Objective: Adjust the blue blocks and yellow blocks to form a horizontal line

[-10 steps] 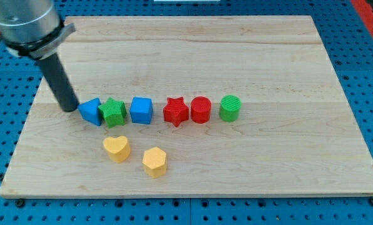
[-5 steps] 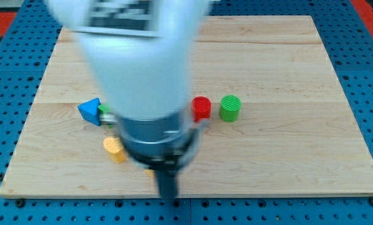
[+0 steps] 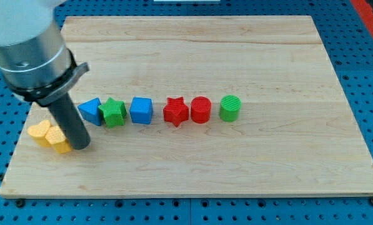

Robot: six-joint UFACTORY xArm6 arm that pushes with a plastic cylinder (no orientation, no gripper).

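My tip (image 3: pixel 81 145) rests on the board at the view's left, touching the right side of two yellow blocks. The yellow heart (image 3: pixel 39 132) and the other yellow block (image 3: pixel 57 140) lie pressed together near the board's left edge. A blue triangular block (image 3: pixel 91 111) sits just above and right of my tip, touching a green star (image 3: pixel 114 112). A blue cube (image 3: pixel 141 110) stands right of the star. The two yellows lie lower than the row of blues.
A red star (image 3: pixel 175 111), a red cylinder (image 3: pixel 200 109) and a green cylinder (image 3: pixel 230 107) continue the row to the right. The wooden board (image 3: pixel 267 169) lies on a blue pegboard; its left edge is close to the yellow blocks.
The two yellow blocks have been swept from below the row's middle to the board's left edge. My tip swung round the bottom and now stands beside them at the left.
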